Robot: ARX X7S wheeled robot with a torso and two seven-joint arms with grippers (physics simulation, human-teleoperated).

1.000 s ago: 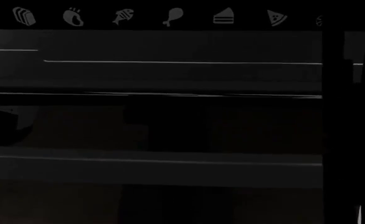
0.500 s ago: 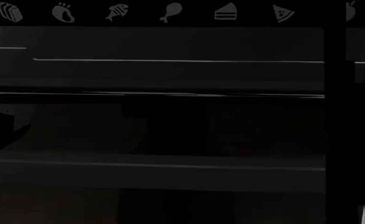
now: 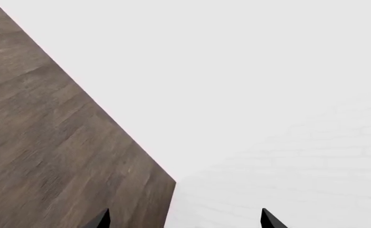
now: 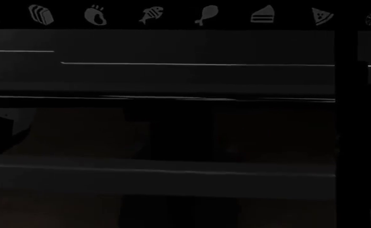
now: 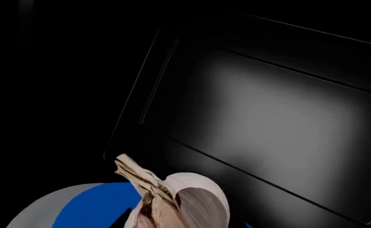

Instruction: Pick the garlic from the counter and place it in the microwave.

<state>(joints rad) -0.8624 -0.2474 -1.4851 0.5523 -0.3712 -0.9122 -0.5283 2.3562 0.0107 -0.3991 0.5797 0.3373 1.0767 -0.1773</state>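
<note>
Head view: the microwave [image 4: 172, 118] fills the frame, its grey food icons [image 4: 153, 15] running across the 12 o'clock edge.
Garlic: the garlic [image 5: 172, 202] sits against dark panels and a round blue-and-grey disc [image 5: 84, 206].
Right gripper: holding the garlic.
Left gripper: the left gripper [image 3: 184, 221] spread, empty, over wood panel [image 3: 52, 142] and white surface [image 3: 249, 85].

left pincer [image 3: 184, 221] shows 2 black pointed fingertips [image 3: 271, 219].
</note>
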